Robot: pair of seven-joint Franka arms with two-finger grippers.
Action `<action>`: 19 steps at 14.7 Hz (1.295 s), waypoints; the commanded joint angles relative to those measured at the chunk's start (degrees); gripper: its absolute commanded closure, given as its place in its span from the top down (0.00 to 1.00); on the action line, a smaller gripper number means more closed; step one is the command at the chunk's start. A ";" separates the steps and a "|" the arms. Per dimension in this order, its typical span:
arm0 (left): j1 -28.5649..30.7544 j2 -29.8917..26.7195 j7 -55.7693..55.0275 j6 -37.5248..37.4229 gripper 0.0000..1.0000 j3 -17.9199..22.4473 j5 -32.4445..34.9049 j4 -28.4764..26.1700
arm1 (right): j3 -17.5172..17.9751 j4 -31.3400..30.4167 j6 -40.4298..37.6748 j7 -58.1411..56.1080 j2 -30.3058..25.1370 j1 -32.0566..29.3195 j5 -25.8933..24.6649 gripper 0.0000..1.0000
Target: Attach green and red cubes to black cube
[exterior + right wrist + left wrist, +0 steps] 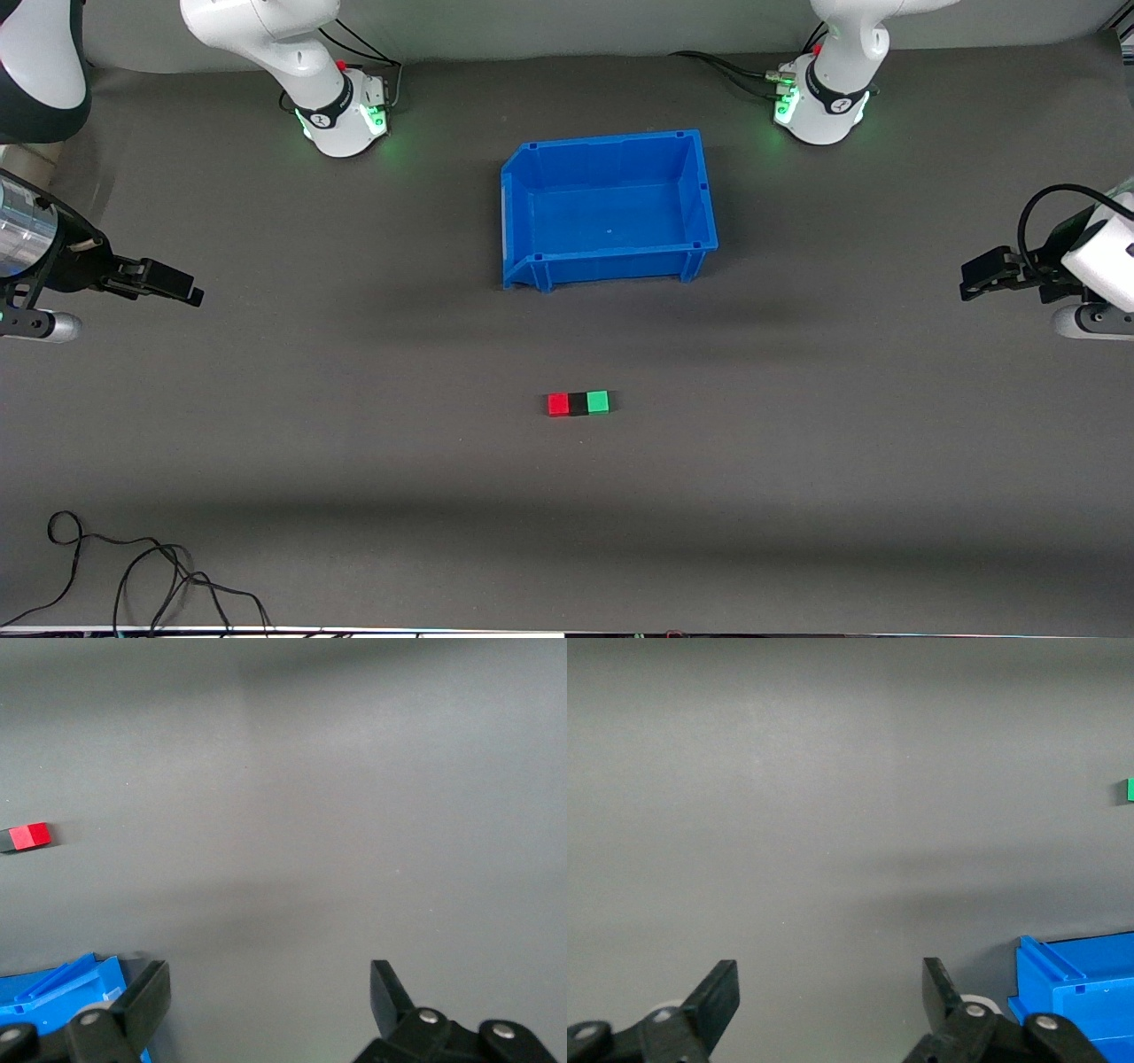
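While both arms wait at the ends of the table, the three cubes sit joined in a row on the grey mat (354, 461): red cube (558, 404) toward the right arm's end, black cube (578, 404) in the middle touching both, green cube (598, 401) toward the left arm's end. The row lies nearer the front camera than the blue bin (609, 209), with bare mat between them and on every other side.

The right gripper (190, 293) hangs over the mat at its own end, fingers (146, 997) spread wide and holding nothing; the red cube lies well apart from their tips, and the bin's corner shows just beside one finger.

The left gripper (970, 282) hangs over the mat at its end, fingers (718, 1001) likewise spread and holding nothing; a sliver of the green cube shows far ahead of them, and the bin's edge is close beside one finger.

A loose black cable (133, 567) curls on the mat near the front camera, toward the right arm's end.
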 commanded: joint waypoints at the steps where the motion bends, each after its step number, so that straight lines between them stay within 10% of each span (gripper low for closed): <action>1: 2.58 -5.02 2.89 2.23 0.99 0.54 -4.31 -6.29 | -0.09 -1.71 1.22 -0.59 -1.47 0.82 -1.35 1.00; 9: 2.59 -7.40 1.22 5.39 0.99 0.46 -1.86 -11.83 | 0.70 -1.54 0.69 -0.50 -1.47 0.13 -1.44 1.00; 13: 2.41 -7.92 1.13 6.80 0.99 0.11 0.24 -12.71 | 12.46 -1.45 0.08 -0.67 -2.17 -11.47 -3.36 1.00; 19: 2.42 -6.18 -1.15 5.40 0.99 0.10 -0.81 -10.35 | 15.82 1.01 -1.60 -0.76 -2.35 -14.82 -5.48 1.00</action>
